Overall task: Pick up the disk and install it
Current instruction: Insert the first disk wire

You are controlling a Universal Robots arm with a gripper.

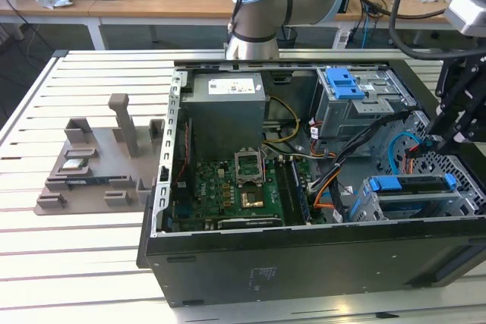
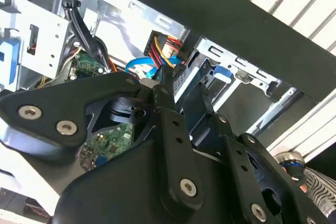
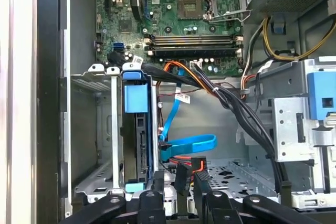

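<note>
Exterior view first: the open computer case [image 1: 304, 263] lies on its side on the slatted table [image 1: 76, 263]. The disk [image 1: 414, 191] is at the lower right of the frame, standing on edge inside the silver drive cage [image 1: 364, 206], with its blue rail running along the top. The gripper [image 1: 437, 146] hangs near the right edge of the frame, just above and beside that cage, and I can't see it touching the disk.

In the first wrist view the disk [image 3: 140, 140] shows edge-on between the cage walls [image 3: 113, 129], blue tab at the end. The gripper [image 3: 179, 182] sits close by, over the cage floor. In the second wrist view the gripper [image 2: 184, 90] looks to have its fingers parted with nothing between them, so I'd call it empty.

My read: the pick-up part is done and this is the tail end of the install, since the disk looks slotted in. I can't tell whether it's fully seated.

Whatever move follows calls for care with clearance. The blue data cable [image 3: 189, 142] and the black cable bundle [image 3: 241, 114] run right beside the gripper and could snag. Any extra push would have to go straight along the rails.
</note>
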